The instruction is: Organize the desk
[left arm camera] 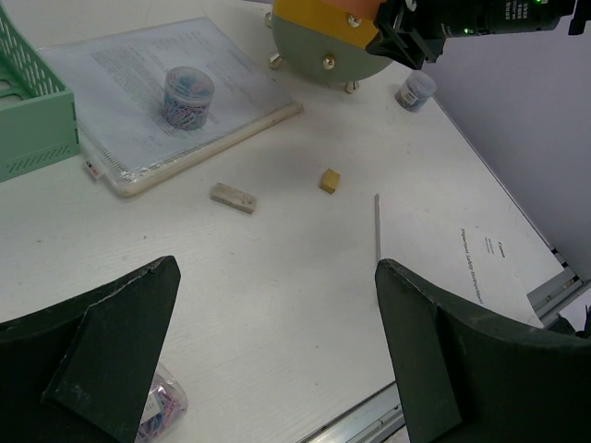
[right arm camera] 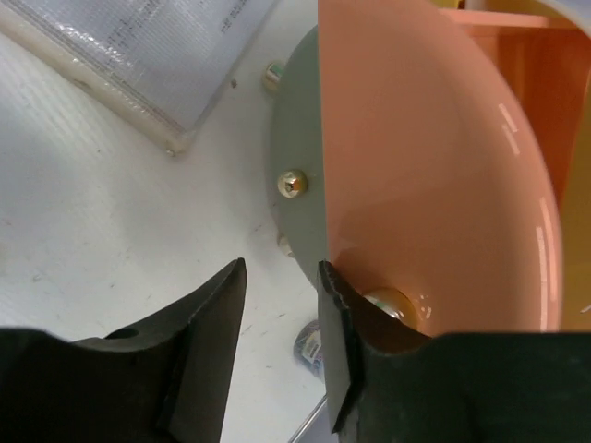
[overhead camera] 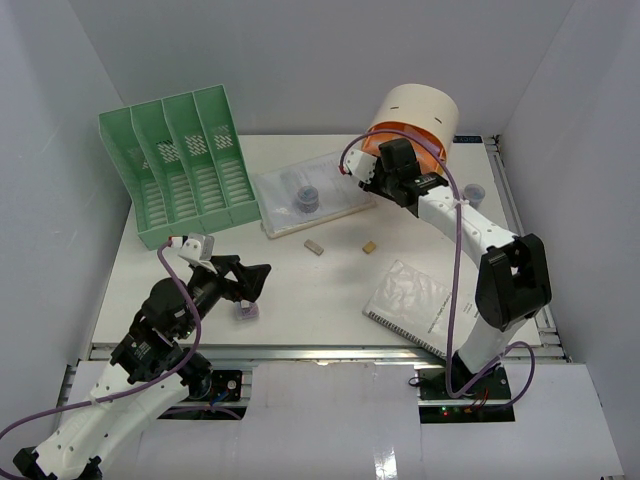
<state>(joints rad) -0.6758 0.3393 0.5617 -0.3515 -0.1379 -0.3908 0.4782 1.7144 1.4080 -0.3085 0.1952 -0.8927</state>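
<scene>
Two robot arms work over a cluttered white tabletop [overhead camera: 330, 290] that stretches under and ahead of both sets of fingers, ringed by aluminium rails. The left fingers [overhead camera: 250, 270] hang spread wide above the near part of the surface, gripping nothing. A small jar of coloured clips [left arm camera: 159, 413] stands just beside the left-hand finger of that pair. Ahead of the gap between them lie a pale oblong block [left arm camera: 233, 197] and a small tan cube [left arm camera: 330, 180], apart from each other. Farther ahead, a clear sleeve of papers [left arm camera: 111, 74] carries a second clip jar [left arm camera: 187, 94]. A green file rack [overhead camera: 180, 170] stands beyond the left-hand finger. A spiral notebook [overhead camera: 412, 305] lies off to the side of the right-hand one.

The right fingers [overhead camera: 392, 152] stand partly apart at a round cream-and-orange container [overhead camera: 415, 110]. The edge of its orange wall lies at the outer side of one finger, while the other finger sits outside, by the grey-green base with brass studs. They do not pinch that wall. A third small jar [left arm camera: 416, 89] sits on the tabletop just past these fingers.
</scene>
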